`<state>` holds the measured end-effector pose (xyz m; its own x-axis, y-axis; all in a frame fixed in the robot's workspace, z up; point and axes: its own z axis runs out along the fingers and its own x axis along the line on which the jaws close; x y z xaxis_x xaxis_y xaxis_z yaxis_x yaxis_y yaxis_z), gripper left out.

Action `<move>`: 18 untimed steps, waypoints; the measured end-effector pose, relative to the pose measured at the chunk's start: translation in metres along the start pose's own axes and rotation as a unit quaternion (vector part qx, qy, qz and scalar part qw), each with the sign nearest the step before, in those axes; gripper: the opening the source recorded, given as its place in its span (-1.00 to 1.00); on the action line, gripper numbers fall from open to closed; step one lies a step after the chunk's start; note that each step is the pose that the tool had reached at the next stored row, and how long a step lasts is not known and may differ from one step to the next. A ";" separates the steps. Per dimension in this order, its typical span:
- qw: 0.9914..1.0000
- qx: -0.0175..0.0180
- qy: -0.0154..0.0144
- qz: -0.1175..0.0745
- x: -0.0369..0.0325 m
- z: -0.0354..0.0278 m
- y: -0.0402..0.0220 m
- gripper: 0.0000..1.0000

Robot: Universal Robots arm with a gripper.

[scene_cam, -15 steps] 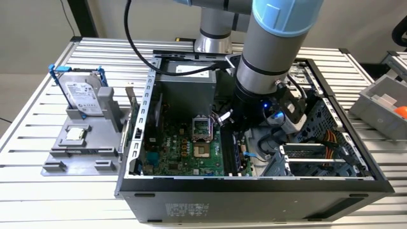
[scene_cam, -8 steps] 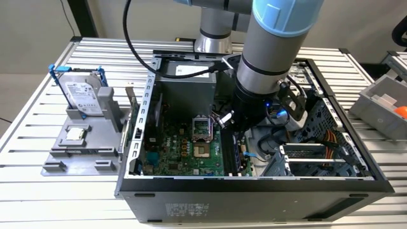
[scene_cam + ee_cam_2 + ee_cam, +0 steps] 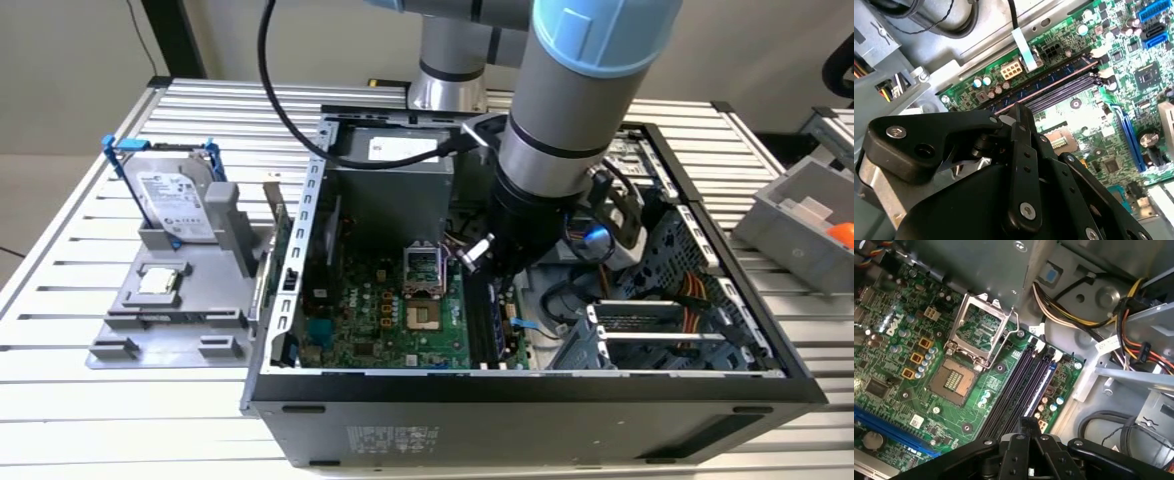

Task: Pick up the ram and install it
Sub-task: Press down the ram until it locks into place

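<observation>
The ram (image 3: pixel 1044 381) is a thin blue stick standing on edge in the outermost black memory slot of the motherboard (image 3: pixel 374 310), inside the open computer case. In the second wrist view the ram (image 3: pixel 1054 76) runs from a white end latch back to my fingertips. My gripper (image 3: pixel 487 275) reaches down into the case over the middle of the slots. In both wrist views its black fingers meet on the stick's top edge, seen at the gripper (image 3: pixel 1027 423) and the gripper (image 3: pixel 1020 111). The other memory slots (image 3: pixel 1011 387) beside it are bare.
The CPU socket (image 3: pixel 979 335) sits with its metal frame raised, close beside the slots. Bundled power cables (image 3: pixel 1064 295) and a drive cage crowd the far side. Left of the case in the exterior view, a grey fixture (image 3: pixel 167 310) holds a hard drive (image 3: pixel 174 200) and a small chip (image 3: pixel 160 281).
</observation>
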<state>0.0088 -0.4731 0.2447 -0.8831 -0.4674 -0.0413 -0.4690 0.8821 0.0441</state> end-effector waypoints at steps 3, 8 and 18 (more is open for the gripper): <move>1.000 -0.001 0.001 -0.016 -0.0001 0.0000 -0.0001 -1.00; 0.999 -0.002 0.002 -0.043 -0.0002 0.0000 -0.0001 -1.00; 0.996 -0.003 0.002 -0.091 -0.0008 0.0000 -0.0004 -1.00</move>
<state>0.0097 -0.4731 0.2447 -0.7836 -0.6197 -0.0450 -0.6213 0.7825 0.0416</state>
